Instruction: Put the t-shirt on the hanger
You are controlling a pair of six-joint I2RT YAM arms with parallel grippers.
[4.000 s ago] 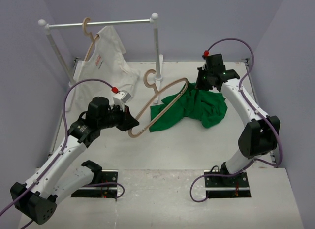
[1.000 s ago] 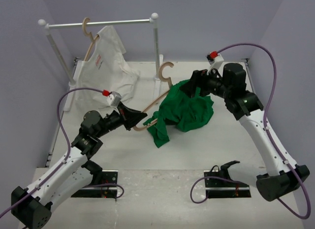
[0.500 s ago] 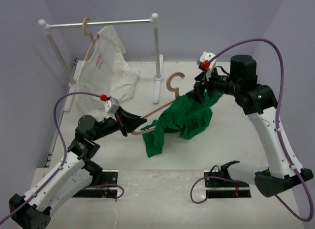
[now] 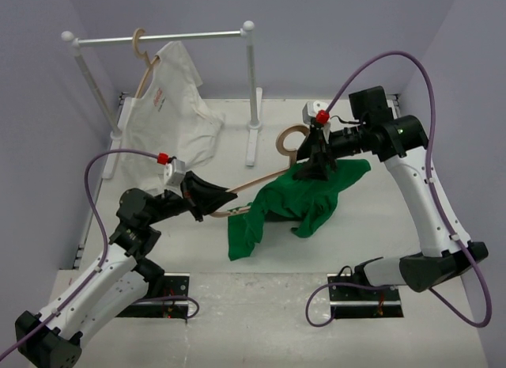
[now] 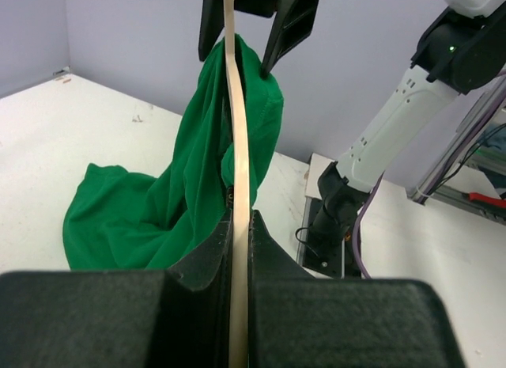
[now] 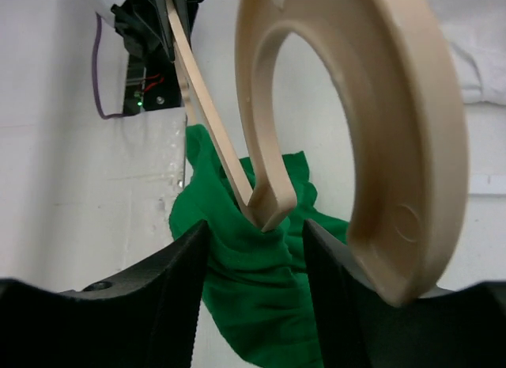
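Note:
The tan wooden hanger (image 4: 261,178) is held off the table, its hook (image 4: 291,138) toward the back. My left gripper (image 4: 218,200) is shut on the end of its near arm, seen edge-on between the fingers in the left wrist view (image 5: 237,186). The green t-shirt (image 4: 312,202) is draped over the hanger's far part and hangs down to the table (image 5: 174,202). My right gripper (image 4: 315,164) is at the hanger's neck, jaws apart, straddling the neck and the bunched green cloth (image 6: 261,305). The hook (image 6: 411,146) looms close in the right wrist view.
A white clothes rack (image 4: 158,39) stands at the back left, bearing a white t-shirt (image 4: 170,107) on a second wooden hanger. The rack's right post (image 4: 253,83) stands to the left of the held hanger's hook.
The right arm has swung round and brought the green t-shirt along the hanger toward its neck. The left arm has drawn back and tilted the hanger; the shirt's lower edge now hangs further left.

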